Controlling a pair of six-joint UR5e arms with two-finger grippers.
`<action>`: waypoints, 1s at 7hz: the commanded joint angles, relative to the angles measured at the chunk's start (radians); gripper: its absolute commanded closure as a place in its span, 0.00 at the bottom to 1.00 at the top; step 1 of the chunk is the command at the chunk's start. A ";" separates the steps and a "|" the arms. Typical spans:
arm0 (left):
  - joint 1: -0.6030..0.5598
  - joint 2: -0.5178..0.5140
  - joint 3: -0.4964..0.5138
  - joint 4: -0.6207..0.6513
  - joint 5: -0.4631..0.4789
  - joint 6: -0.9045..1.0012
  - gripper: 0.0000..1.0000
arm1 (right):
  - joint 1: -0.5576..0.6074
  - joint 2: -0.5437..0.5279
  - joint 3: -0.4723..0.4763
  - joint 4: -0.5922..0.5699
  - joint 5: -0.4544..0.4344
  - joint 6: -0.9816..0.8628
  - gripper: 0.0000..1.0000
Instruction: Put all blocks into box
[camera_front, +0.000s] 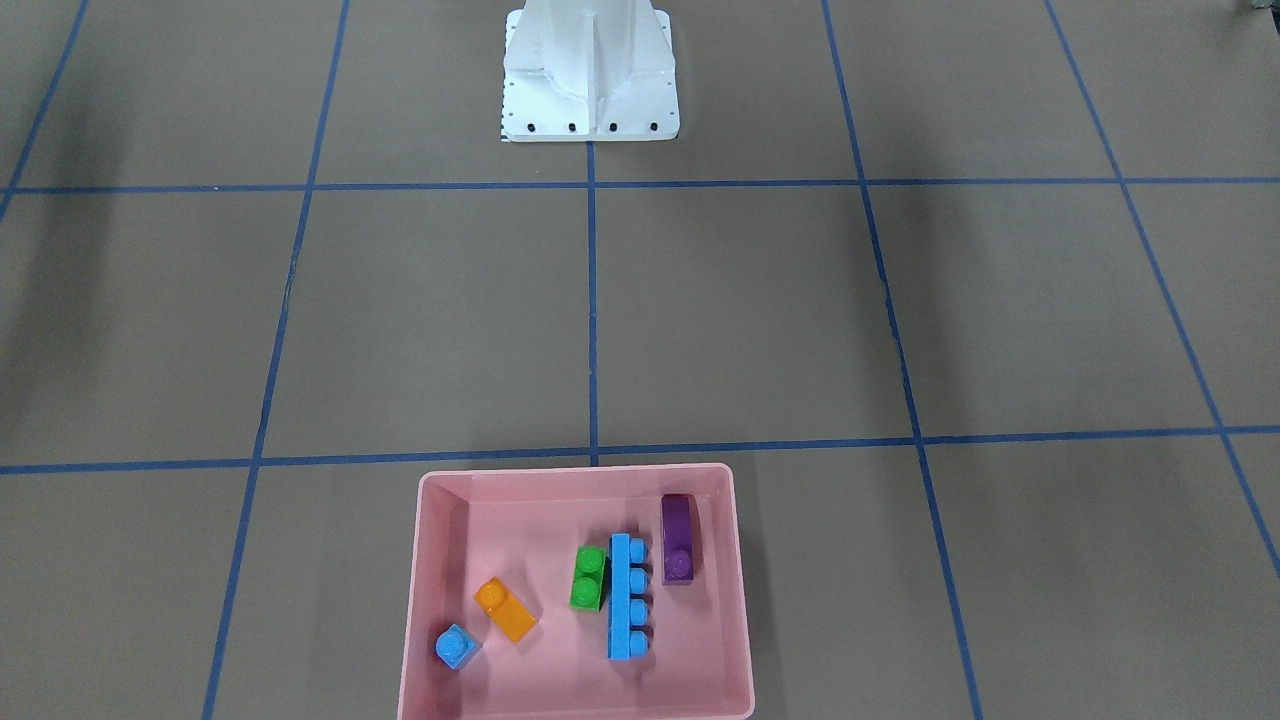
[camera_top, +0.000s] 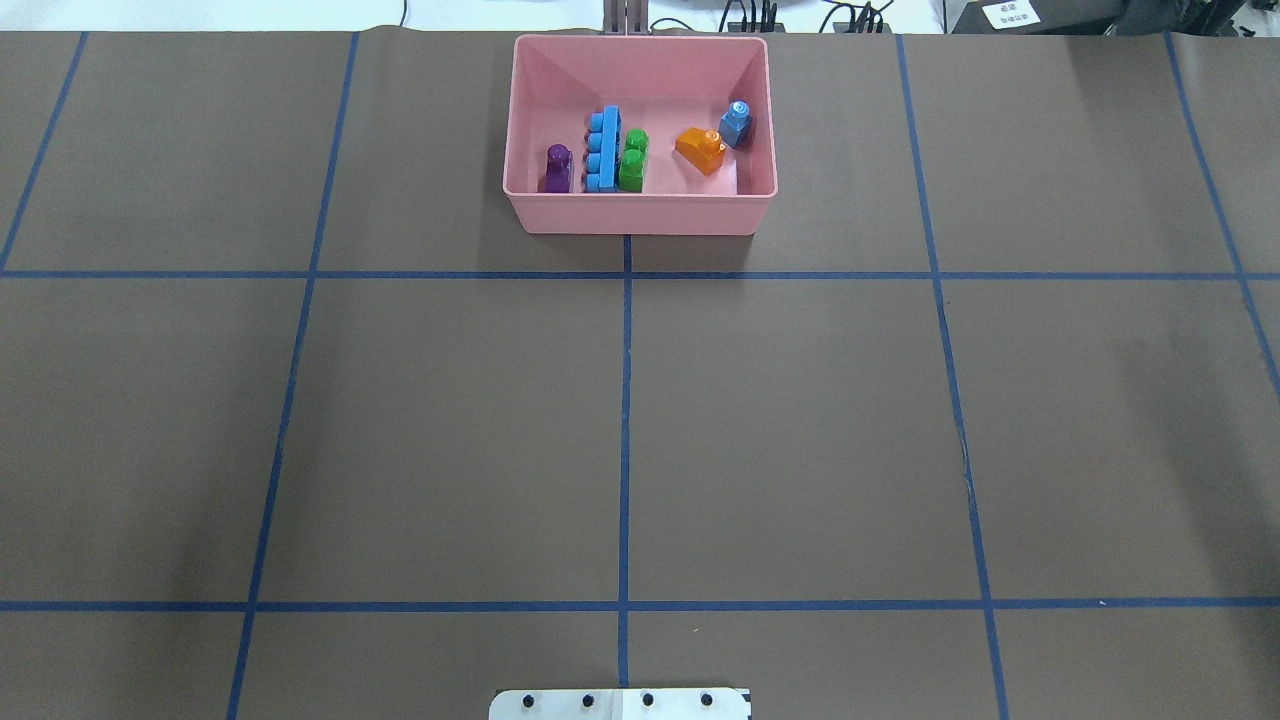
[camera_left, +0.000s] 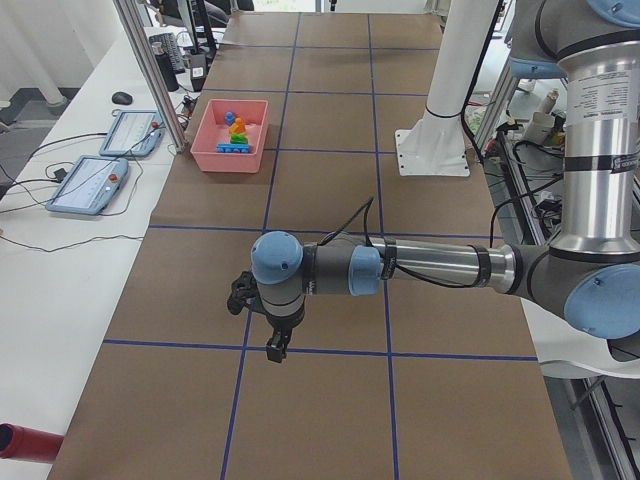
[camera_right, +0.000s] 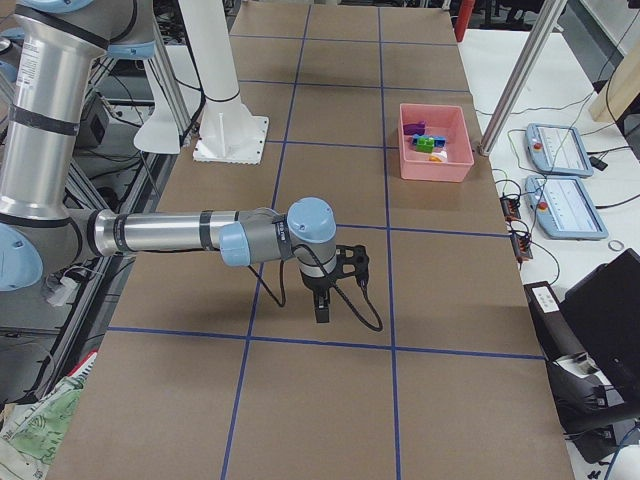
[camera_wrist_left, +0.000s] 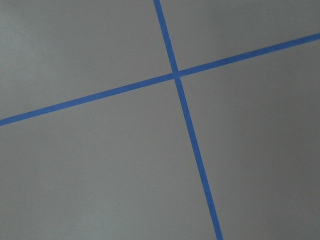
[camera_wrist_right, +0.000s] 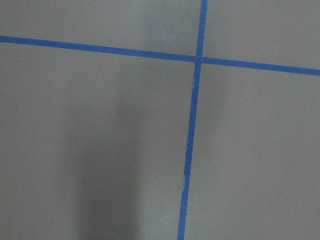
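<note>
Overhead, I see the purple block (camera_top: 557, 168), long blue block (camera_top: 603, 150), green block (camera_top: 633, 160), orange block (camera_top: 700, 150) and small blue block (camera_top: 737, 124) all lying inside the pink box (camera_top: 640, 212) at the worktop (camera_top: 800, 400) far edge; whether the left fingers (camera_left: 277, 348) or the right fingers (camera_right: 321, 310) are open, I cannot tell.

The counter (camera_top: 800, 420) is a flat brown surface, divided into large rectangles by blue tape lines (camera_top: 626, 440). Two things rest directly on it. The pink box (camera_top: 640, 214) stands at the far edge from the robot, just beyond a crosswise line, with the central line running up to its near wall. The white base plate (camera_front: 590, 128) sits bolted down at the robot's side, on that same central line.
</note>
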 joint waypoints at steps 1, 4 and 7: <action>0.000 0.000 0.000 0.001 -0.001 0.000 0.00 | 0.000 0.001 0.000 0.000 0.002 0.001 0.00; 0.000 0.000 0.000 0.001 -0.001 0.000 0.00 | 0.000 0.003 -0.002 0.002 0.023 0.017 0.00; 0.000 0.000 0.000 0.001 -0.001 0.000 0.00 | 0.000 0.003 0.007 0.002 0.033 0.017 0.00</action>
